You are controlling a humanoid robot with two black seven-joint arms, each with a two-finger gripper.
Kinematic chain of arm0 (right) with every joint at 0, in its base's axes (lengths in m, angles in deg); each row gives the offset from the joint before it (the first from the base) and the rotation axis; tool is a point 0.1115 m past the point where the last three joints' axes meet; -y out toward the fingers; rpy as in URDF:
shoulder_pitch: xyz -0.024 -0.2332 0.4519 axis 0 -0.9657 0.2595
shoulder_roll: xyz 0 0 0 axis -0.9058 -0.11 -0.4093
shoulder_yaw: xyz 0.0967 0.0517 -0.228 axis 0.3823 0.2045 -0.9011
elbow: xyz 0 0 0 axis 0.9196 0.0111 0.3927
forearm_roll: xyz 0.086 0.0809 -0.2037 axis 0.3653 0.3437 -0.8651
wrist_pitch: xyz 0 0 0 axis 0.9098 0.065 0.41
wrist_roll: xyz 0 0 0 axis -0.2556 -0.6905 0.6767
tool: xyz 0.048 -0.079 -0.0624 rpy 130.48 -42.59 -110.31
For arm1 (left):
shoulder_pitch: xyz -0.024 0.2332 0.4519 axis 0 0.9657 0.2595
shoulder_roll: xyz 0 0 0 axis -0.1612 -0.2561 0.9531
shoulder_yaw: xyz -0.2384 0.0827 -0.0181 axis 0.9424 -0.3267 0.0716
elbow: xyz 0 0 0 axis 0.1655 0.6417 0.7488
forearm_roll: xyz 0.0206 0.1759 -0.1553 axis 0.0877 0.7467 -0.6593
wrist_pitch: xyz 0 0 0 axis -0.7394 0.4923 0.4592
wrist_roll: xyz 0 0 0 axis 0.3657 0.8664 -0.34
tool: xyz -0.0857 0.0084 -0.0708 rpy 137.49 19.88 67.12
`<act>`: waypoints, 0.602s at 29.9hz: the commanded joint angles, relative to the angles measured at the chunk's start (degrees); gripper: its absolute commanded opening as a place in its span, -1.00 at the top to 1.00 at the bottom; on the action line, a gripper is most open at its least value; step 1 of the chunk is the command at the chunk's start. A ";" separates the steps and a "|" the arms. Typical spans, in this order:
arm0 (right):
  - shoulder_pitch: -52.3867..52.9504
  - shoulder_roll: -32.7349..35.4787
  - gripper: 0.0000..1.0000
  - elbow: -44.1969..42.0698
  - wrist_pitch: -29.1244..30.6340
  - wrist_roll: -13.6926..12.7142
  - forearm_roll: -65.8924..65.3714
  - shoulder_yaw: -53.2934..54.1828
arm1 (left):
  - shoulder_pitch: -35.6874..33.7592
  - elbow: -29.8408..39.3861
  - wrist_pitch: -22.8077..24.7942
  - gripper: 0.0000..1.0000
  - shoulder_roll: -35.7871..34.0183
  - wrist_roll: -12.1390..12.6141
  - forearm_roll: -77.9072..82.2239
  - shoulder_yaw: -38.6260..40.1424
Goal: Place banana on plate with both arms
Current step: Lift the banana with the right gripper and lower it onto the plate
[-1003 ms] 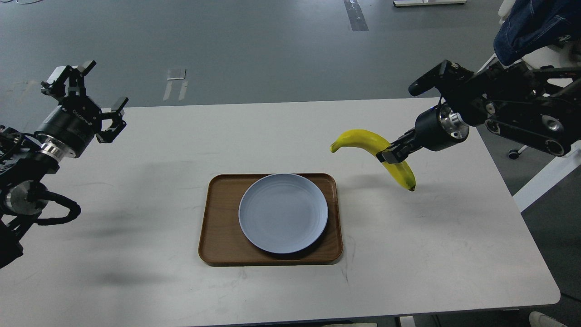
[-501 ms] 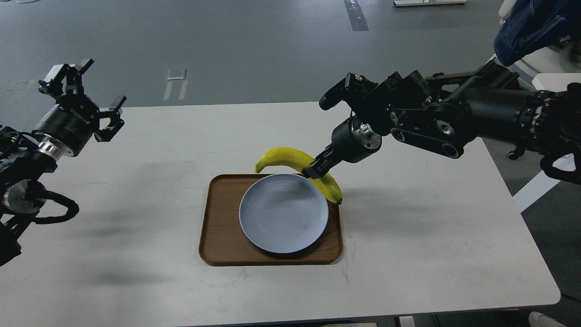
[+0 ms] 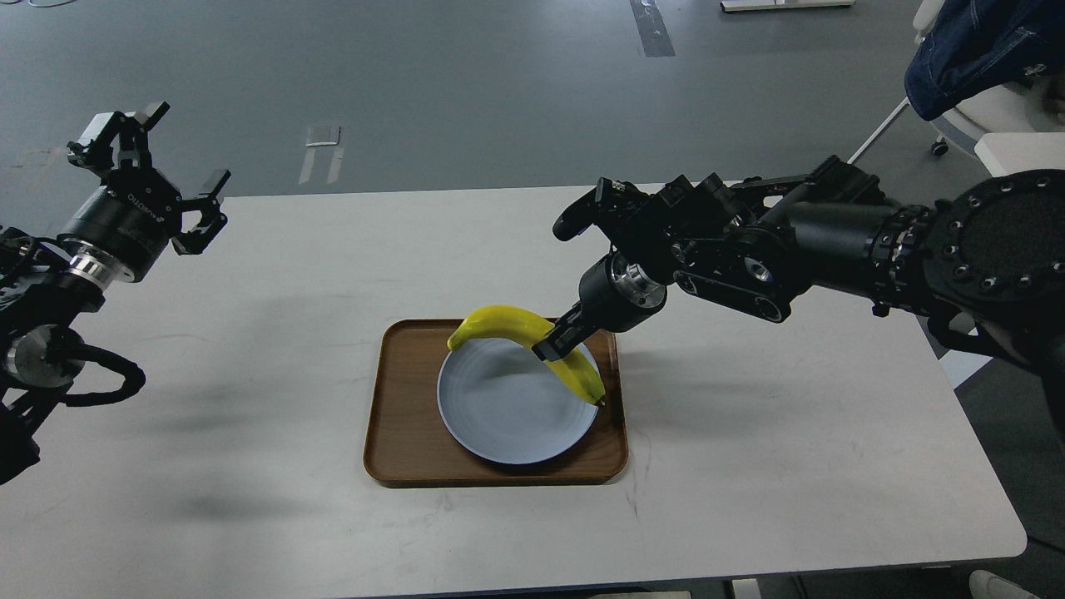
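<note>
My right gripper (image 3: 551,348) is shut on the yellow banana (image 3: 499,322) at its middle and holds it over the far edge of the pale blue-grey plate (image 3: 499,412). The banana arches, with its dark tip low at the plate's right rim; I cannot tell if it touches. The plate lies on a brown wooden tray (image 3: 398,416) in the middle of the white table (image 3: 790,449). My left gripper (image 3: 154,170) is open and empty, raised above the table's far left corner, far from the plate.
The right arm reaches in from the right, across the table's far right part. A chair with blue denim cloth (image 3: 973,50) stands off the table at the far right. Grey floor lies beyond the table's far edge.
My right arm has carried the banana left and down, from above the table right of the tray to above the plate's far edge. The left gripper has barely shifted.
</note>
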 commanded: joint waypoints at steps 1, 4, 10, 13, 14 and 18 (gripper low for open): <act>-0.62 0.00 0.46 -0.09 0.00 0.00 1.98 -0.02 | 0.00 0.00 0.00 -0.96 -0.08 0.00 0.00 0.00; -0.54 0.00 0.39 0.18 0.00 0.00 4.26 -0.02 | 0.00 0.00 0.00 -0.96 -0.08 0.00 0.00 0.00; -0.62 0.00 0.24 0.35 0.00 0.00 6.65 -0.11 | 0.00 0.09 0.00 -0.96 -0.08 0.00 0.00 0.00; -0.62 0.00 0.04 0.35 0.00 0.00 6.65 -0.11 | -0.09 0.00 0.00 -0.96 -0.08 0.00 0.00 0.00; -0.71 0.00 0.01 0.35 0.00 0.00 6.65 -0.29 | -0.09 0.00 0.00 -0.96 -0.08 0.00 0.00 0.00; -0.80 0.00 -0.05 0.18 0.00 0.00 6.65 -1.60 | -0.17 0.00 0.00 -0.96 -0.08 0.00 0.00 0.00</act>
